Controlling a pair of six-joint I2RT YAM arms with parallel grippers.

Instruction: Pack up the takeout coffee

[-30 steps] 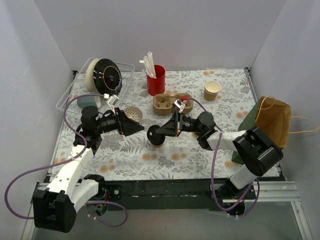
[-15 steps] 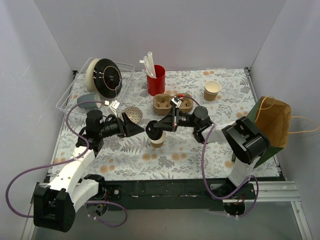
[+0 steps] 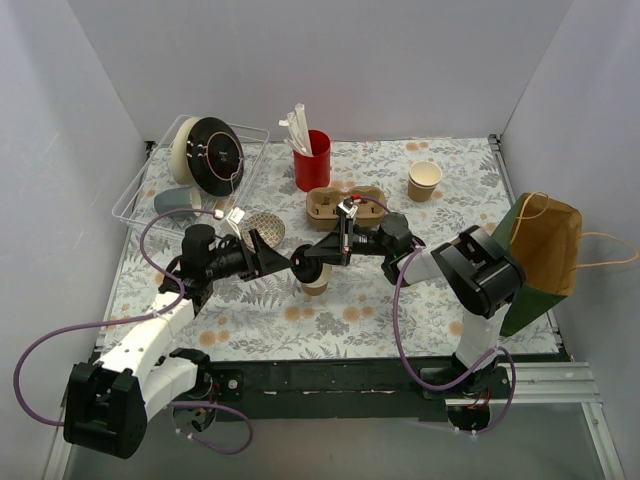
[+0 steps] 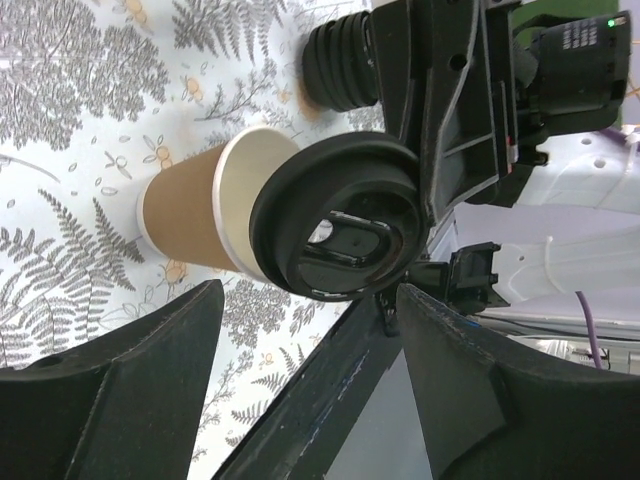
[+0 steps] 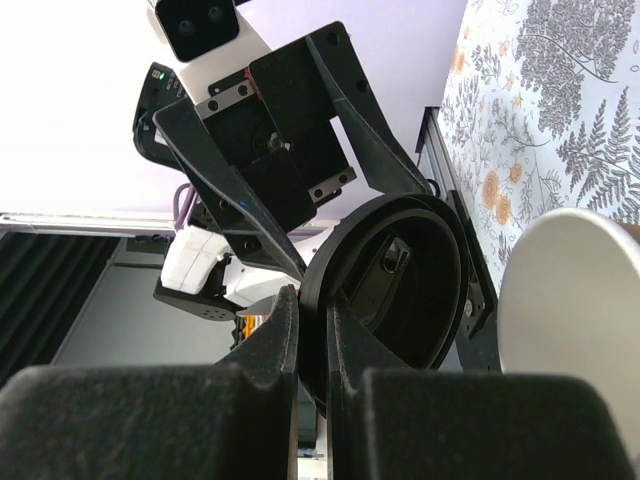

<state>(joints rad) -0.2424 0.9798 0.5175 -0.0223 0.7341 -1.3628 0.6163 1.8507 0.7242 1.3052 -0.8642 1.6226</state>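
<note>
Lid (image 4: 340,230) was off the cup (image 4: 190,215), tilted over its mouth; contact could not be confirmed. Right claw (image 5: 312,335) was clenched on the lid's edge. Cup stood upright on the bench (image 4: 60,120). Left claw (image 3: 275,252) hung released beside the cup, holding nothing. Risk: pressed down askew, the lid could seat on one side only or tip the unbraced cup.

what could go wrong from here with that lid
1. The black lid is pinched by its rim alone in the right arm's fingers and is tilted at the mouth of the brown cup. Pressed down like this, it may seat crooked or slip out.
2. Nothing holds the brown cup: the left arm's fingers are open. A sideways push from the lid could tip it.
3. Both arms' fingers crowd the cup and might collide.
</note>
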